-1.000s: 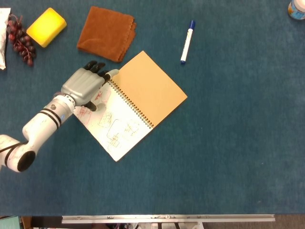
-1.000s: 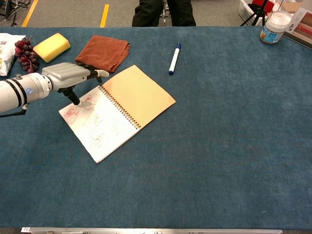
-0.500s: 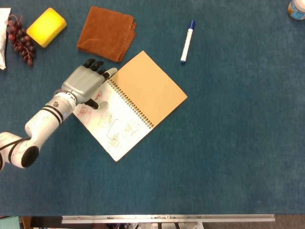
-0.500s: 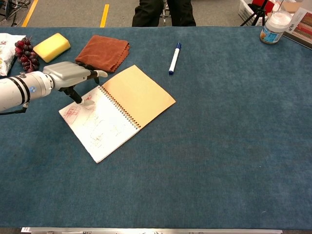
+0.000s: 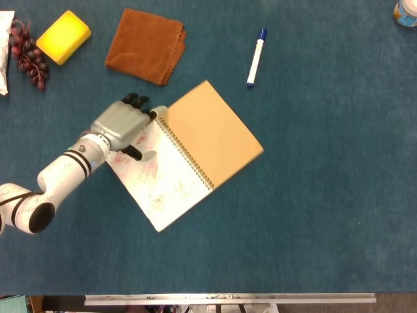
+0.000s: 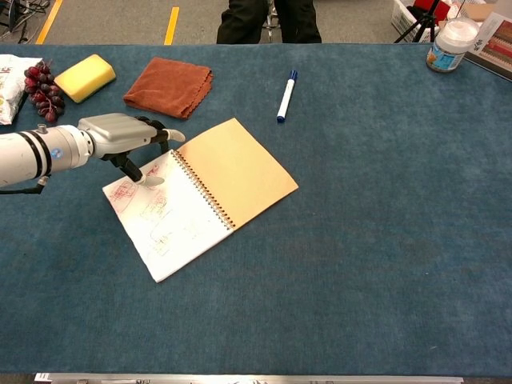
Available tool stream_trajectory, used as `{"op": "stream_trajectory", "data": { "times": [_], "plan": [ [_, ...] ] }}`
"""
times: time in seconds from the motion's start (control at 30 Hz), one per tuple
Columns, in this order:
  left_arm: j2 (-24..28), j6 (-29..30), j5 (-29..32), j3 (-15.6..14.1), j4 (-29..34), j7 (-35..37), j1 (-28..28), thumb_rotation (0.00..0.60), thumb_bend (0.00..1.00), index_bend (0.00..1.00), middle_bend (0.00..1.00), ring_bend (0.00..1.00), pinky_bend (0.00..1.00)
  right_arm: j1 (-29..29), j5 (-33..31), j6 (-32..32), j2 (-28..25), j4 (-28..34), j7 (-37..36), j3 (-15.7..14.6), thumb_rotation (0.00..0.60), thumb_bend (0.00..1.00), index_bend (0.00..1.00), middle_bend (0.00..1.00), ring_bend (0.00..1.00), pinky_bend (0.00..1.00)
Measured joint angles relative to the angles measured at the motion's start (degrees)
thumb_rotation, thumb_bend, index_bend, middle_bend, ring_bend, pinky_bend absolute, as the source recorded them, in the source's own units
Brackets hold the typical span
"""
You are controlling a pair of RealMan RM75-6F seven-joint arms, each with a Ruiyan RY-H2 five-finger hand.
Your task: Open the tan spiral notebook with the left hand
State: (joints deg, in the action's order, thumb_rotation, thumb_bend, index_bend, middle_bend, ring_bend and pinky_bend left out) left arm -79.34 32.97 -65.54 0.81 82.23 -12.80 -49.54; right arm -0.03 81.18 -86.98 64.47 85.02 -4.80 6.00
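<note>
The tan spiral notebook (image 5: 212, 134) (image 6: 240, 170) lies open flat on the blue table, its tan cover on the right of the spiral. Its white page with red drawings (image 5: 163, 182) (image 6: 164, 224) lies to the left. My left hand (image 5: 120, 124) (image 6: 120, 132) rests palm down on the far left corner of the white page, fingers stretched toward the spiral. It holds nothing. My right hand shows in neither view.
A brown cloth (image 5: 146, 44) (image 6: 170, 84) lies just beyond the notebook. Further left are a yellow sponge (image 5: 63, 36) (image 6: 83, 77) and dark grapes (image 5: 27, 55) (image 6: 42, 92). A blue-capped marker (image 5: 256, 57) (image 6: 286, 94) lies behind the notebook, a white jar (image 6: 450, 44) at the far right.
The notebook has slid slightly right and toward me and turned a little, with my left hand moving the same way on the page.
</note>
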Motion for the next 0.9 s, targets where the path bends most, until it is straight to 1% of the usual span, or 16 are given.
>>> {"op": "stream_trajectory", "data": {
  "times": [0.13,0.2,0.27,0.3,0.33,0.4,0.43,0.53,0.6,0.77,0.9],
  "plan": [
    [0.7,-0.2,-1.5,0.1,2.4,1.8,-0.2,0.325,0.27,0.03,0.25,0.0,0.01,-0.1,-0.1,-0.1,0.1,-0.2,-0.1,0.0,0.6,0.23,0.61,0.47,0.43,0.46],
    [1.0,0.1,-2.6,0.2,3.4,2.9,-0.1,0.328,0.27,0.02,0.22,0.0,0.01,-0.1,-0.2,0.0,0.1,-0.2,-0.2,0.0,0.6,0.23,0.61,0.47,0.43,0.46],
    [1.4,0.9,-3.9,0.2,4.2,3.5,0.2,0.393,0.27,0.01,0.17,0.0,0.01,0.0,-0.2,0.1,0.1,-0.3,-0.3,0.0,0.6,0.23,0.61,0.47,0.43,0.46],
    [1.6,1.6,-4.9,0.1,4.7,3.9,0.5,0.454,0.27,0.0,0.15,0.0,0.01,0.0,-0.1,0.2,0.2,-0.4,-0.3,0.1,0.6,0.23,0.61,0.47,0.43,0.46],
    [1.9,2.2,-5.7,0.0,5.1,4.3,0.8,0.533,0.27,0.0,0.12,0.0,0.01,0.1,-0.1,0.3,0.2,-0.4,-0.4,0.1,0.6,0.23,0.61,0.47,0.43,0.46],
    [2.7,3.5,-7.6,-0.3,6.3,5.6,1.5,0.59,0.27,0.0,0.09,0.0,0.01,0.4,0.0,0.6,0.3,-0.5,-0.4,0.1,0.6,0.23,0.61,0.47,0.43,0.46],
    [3.2,4.0,-8.5,-0.5,6.9,6.2,1.9,0.6,0.27,0.0,0.08,0.0,0.01,0.6,0.1,0.8,0.4,-0.6,-0.4,0.1,0.6,0.23,0.61,0.47,0.43,0.46],
    [4.9,5.5,-11.4,-1.5,8.8,8.1,3.1,0.6,0.27,0.0,0.02,0.0,0.01,1.1,0.3,1.3,0.7,-0.8,-0.4,0.2,0.6,0.23,0.61,0.47,0.43,0.46],
    [6.1,6.5,-13.5,-2.5,10.1,9.1,3.9,0.6,0.27,0.0,0.0,0.0,0.01,1.4,0.5,1.6,1.0,-0.9,-0.4,0.2,0.6,0.23,0.61,0.47,0.43,0.46],
    [8.2,9.0,-17.9,-5.2,13.1,10.6,5.8,0.6,0.27,0.0,0.0,0.0,0.01,2.2,0.8,2.3,1.3,-1.0,-0.3,0.3,0.6,0.23,0.61,0.47,0.43,0.46],
    [9.0,11.5,-20.2,-6.2,14.8,11.0,7.2,0.6,0.27,0.0,0.0,0.0,0.01,2.6,1.2,2.7,1.3,-1.0,-0.3,0.2,0.6,0.23,0.6,0.47,0.43,0.46]
  ]
}}
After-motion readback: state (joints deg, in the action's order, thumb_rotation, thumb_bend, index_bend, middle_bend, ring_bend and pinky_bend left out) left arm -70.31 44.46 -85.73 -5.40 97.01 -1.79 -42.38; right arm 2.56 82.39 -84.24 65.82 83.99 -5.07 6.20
